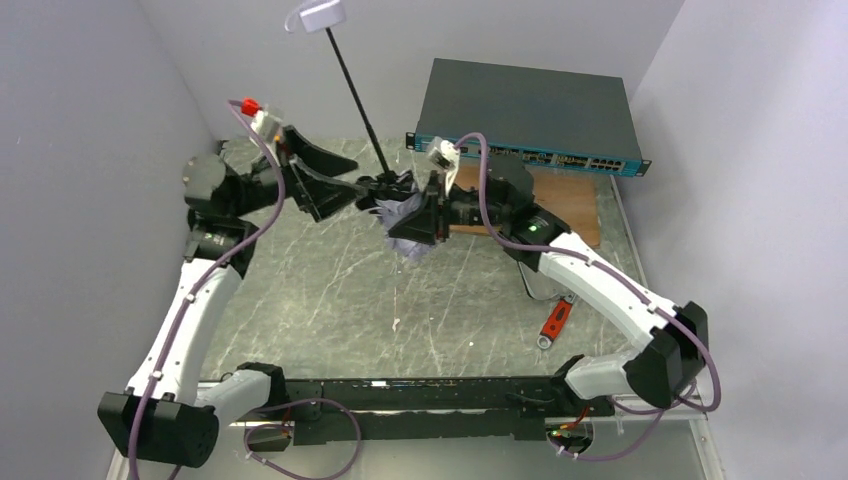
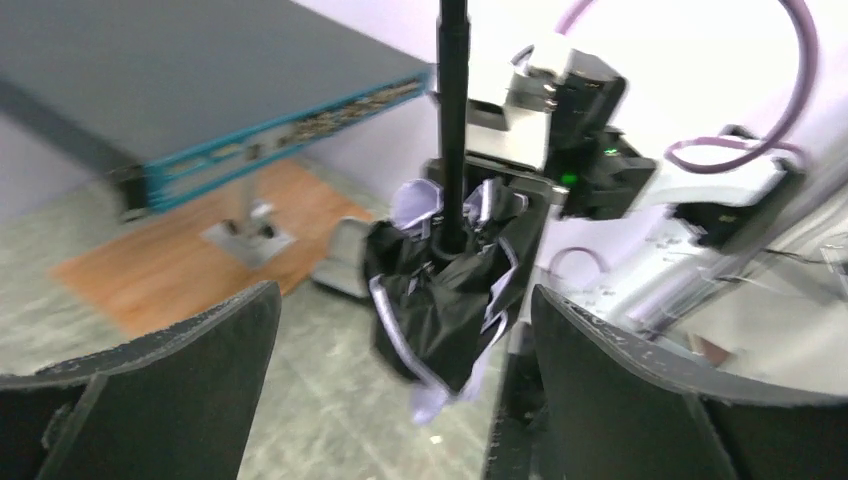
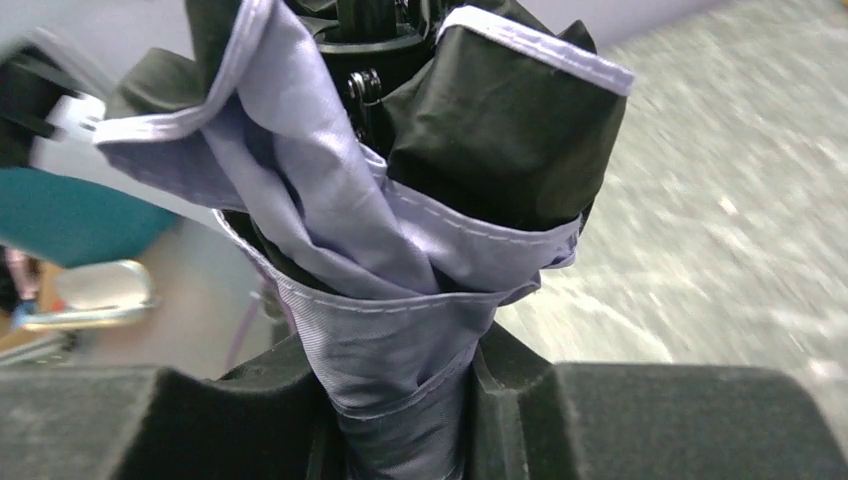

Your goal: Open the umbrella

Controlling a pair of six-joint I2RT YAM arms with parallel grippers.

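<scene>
The umbrella [image 1: 403,238] is folded, its black and silvery canopy bunched above the table. Its thin black shaft [image 1: 357,90] slants up to the pale handle [image 1: 320,14] at the top. My right gripper [image 1: 428,215] is shut on the lower end of the folded canopy [image 3: 340,200], with the cloth pinched between its fingers [image 3: 640,420]. My left gripper [image 1: 352,180] is open, its jaws spread wide just left of the canopy's top by the shaft. In the left wrist view the umbrella [image 2: 450,300] hangs ahead of the open left gripper [image 2: 405,295], not touching either finger.
A large dark grey flat box with a teal front [image 1: 525,100] stands at the back right over a wooden board [image 1: 572,205]. A red-handled tool [image 1: 555,320] lies on the table at the right. Walls close in on both sides.
</scene>
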